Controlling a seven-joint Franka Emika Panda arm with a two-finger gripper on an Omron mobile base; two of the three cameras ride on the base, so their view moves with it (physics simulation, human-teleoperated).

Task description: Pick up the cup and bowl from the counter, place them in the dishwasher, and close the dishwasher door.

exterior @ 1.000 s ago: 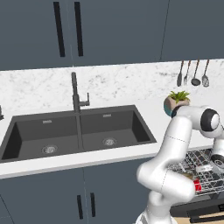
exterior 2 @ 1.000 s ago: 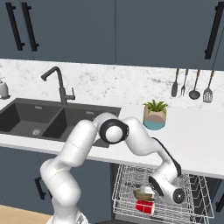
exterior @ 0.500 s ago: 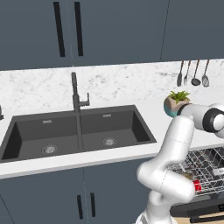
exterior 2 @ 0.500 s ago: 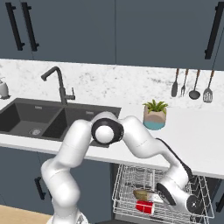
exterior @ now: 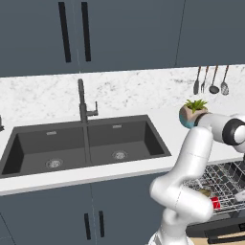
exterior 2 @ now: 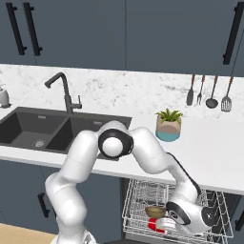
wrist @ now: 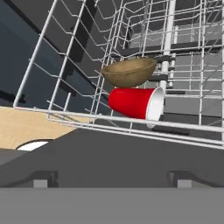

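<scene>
The red cup (wrist: 136,103) lies on its side in the dishwasher's silver wire rack (wrist: 39,57), mouth toward the right of the hand view. The tan-brown bowl (wrist: 129,72) rests tilted just behind it, touching it. Both also show in the rack: cup (exterior 2: 153,225) (exterior: 215,203), bowl (exterior 2: 155,211) (exterior: 206,193). My gripper (wrist: 111,180) is open and empty, low outside the rack's near edge, close over the dark dishwasher door (wrist: 131,148), which lies folded down. The arm's wrist (exterior 2: 180,217) sits at the rack's front right. The white counter (exterior 2: 214,152) runs above.
A teal-and-tan plant pot (exterior 2: 168,127) stands on the counter above the dishwasher. The black double sink (exterior: 86,143) with its tap lies to the left. Utensils (exterior 2: 209,93) hang on the back wall. Wood floor (wrist: 26,127) shows beside the door.
The hand has drawn down and to the right, away from the cup and bowl, which stay in the rack. The jaws have stayed wide open.
</scene>
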